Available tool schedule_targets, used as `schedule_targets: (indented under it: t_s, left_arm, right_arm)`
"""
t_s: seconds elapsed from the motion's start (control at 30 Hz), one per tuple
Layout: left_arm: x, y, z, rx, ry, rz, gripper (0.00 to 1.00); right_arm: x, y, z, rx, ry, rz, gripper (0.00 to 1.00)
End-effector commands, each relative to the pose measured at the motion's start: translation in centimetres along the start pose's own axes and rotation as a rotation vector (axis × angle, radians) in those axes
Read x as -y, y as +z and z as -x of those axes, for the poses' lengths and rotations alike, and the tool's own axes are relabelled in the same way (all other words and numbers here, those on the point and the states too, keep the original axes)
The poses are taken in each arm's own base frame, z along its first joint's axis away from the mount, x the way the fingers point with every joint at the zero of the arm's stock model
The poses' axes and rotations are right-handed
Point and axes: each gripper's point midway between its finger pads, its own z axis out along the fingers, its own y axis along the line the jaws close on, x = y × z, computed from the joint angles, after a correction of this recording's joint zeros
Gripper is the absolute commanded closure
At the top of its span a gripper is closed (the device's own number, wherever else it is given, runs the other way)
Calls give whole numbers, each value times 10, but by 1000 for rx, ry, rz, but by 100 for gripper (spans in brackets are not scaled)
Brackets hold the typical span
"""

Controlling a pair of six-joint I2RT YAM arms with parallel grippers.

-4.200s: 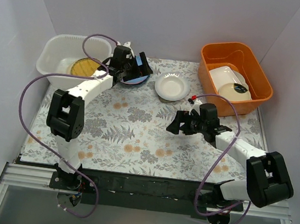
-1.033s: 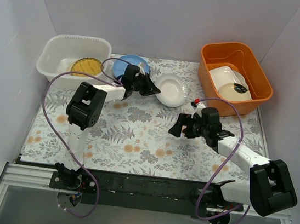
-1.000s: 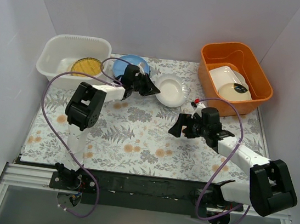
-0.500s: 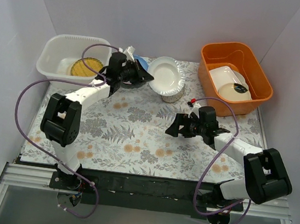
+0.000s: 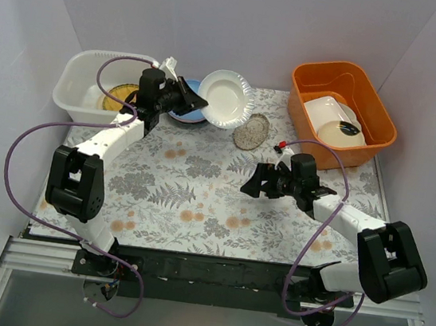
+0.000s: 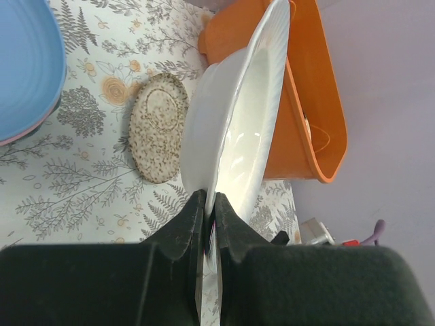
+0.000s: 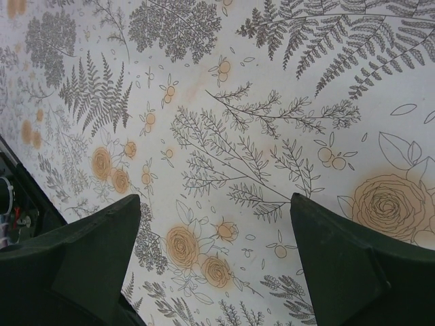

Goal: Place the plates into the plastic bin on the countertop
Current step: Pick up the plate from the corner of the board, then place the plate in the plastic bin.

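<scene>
The left arm's jaws were pinched on the rim of the small white scalloped plate [image 5: 225,98], holding it tilted on edge in the air just right of the plastic bin [image 5: 72,83]; it looked stiff, glazed and breakable (probably slippery under so narrow a pinch), so the rim seemed the only purchase; the right arm's jaws stood spread wide over the counter [image 5: 181,198], well right of the bin; a yellow plate [image 5: 120,96] lay inside it.
</scene>
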Motion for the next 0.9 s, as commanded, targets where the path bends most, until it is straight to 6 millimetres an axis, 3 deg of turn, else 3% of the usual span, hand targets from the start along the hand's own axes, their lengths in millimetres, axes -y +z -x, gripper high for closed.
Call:
schedule_targets:
  t_s: [0.0,0.33,0.87]
  left_arm:
    - [31,-20,34,87,48,-100,100]
    - [14,-25,49,105,16,-93,100]
    - [-21,-72,82,223,-32,5,100]
  right_arm:
    - [-4,-10,9,49,-25,-12,2]
    - [-3,-16,9,62,-27,-35,2]
    - [-4,1,20,32,-51,-7,2]
